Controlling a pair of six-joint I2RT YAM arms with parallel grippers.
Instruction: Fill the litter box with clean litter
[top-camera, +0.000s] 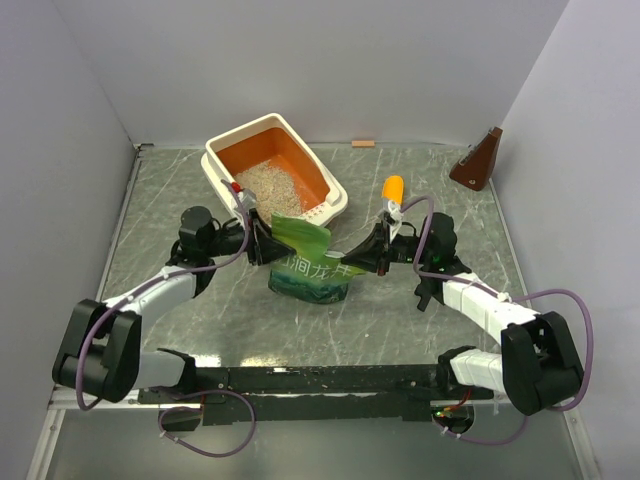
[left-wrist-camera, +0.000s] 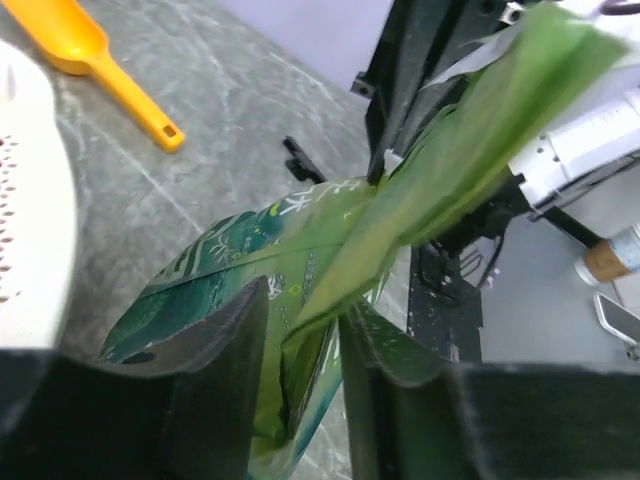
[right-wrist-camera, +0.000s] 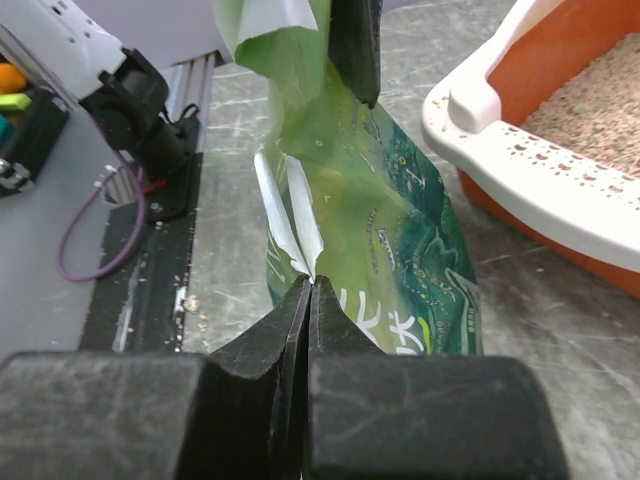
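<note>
Clearly the litter box (top-camera: 285, 150) is sitting far-centre on the table (top-camera: 160, 205), holding a patch of clean litter (top-camera: 268, 183), its long axis running near to far. It is lying just beyond the green bag (top-camera: 308, 270), nearer the left gripper (top-camera: 278, 243). The right gripper (top-camera: 350, 268) is pinching the bag's edge shut. The left one is straddling its top fold, jaws partly apart, grip unclear. White Chinese characters are showing on the bag, partly readable.

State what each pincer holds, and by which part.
The right pincer pinches the crinkled green plastic bag by its side edge. The left pincer straddles its top fold; grip uncertain.
</note>
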